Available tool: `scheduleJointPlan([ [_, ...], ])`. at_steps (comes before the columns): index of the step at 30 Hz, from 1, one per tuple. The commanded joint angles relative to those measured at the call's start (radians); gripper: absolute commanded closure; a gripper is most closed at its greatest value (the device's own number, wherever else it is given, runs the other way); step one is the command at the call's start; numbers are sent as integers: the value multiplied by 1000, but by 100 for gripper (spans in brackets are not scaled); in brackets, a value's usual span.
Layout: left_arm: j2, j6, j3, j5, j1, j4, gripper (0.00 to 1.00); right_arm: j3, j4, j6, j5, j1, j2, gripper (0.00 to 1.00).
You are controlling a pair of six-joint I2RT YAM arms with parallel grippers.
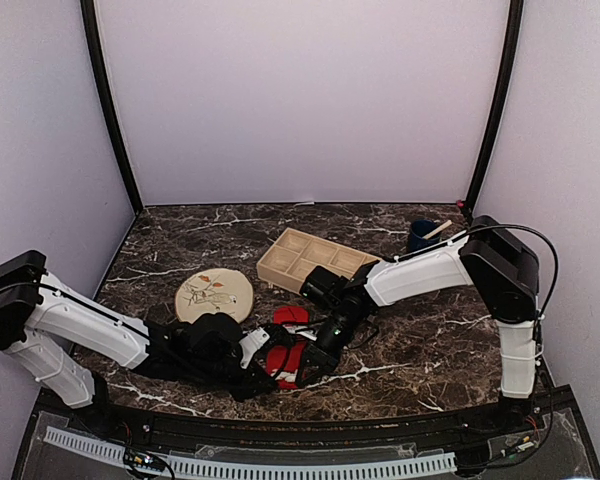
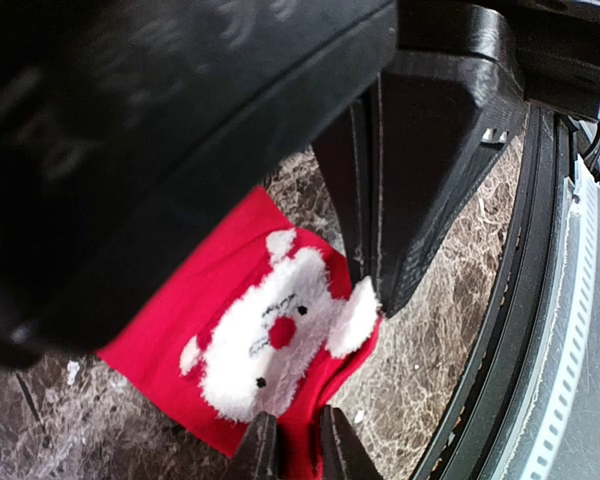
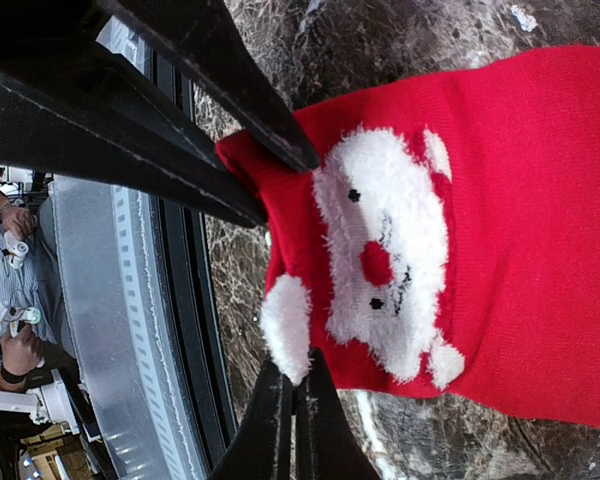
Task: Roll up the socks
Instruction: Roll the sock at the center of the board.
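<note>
While flat, sock (image 3: pixel 520 200) in right claw (image 3: pixel 292 385).

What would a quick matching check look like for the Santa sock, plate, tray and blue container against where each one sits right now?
Things:
1. Santa sock
2. plate
3. tray
4. blue container

Places:
A. far right corner
B. nearest the front edge
C. middle, behind the sock
D. just left of the tray

Pairs: 1-B, 2-D, 3-C, 4-A
</note>
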Motion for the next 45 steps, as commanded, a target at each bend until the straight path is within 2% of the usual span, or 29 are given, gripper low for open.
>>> scheduleJointPlan([
  [1,9,9,28,17,-4,14,86,22,4,-12,-19,-10,11,100],
  [8,0,-2,21,1,-4,9,100,11,13,-7,-15,-10,13,100],
  [19,12,-27,30,16,-3,-13,100,-43,80,28,37,-14,-9,98],
  [30,25,-41,40,54,-1,-16,100,-150,228,119,36,-41,-60,81],
  [39,26,-76,41,71,20,-30,100,-281,390,199,71,-56,-147,79],
  [45,27,-135,25,134,67,-12,100,-375,493,227,166,-58,-247,79],
])
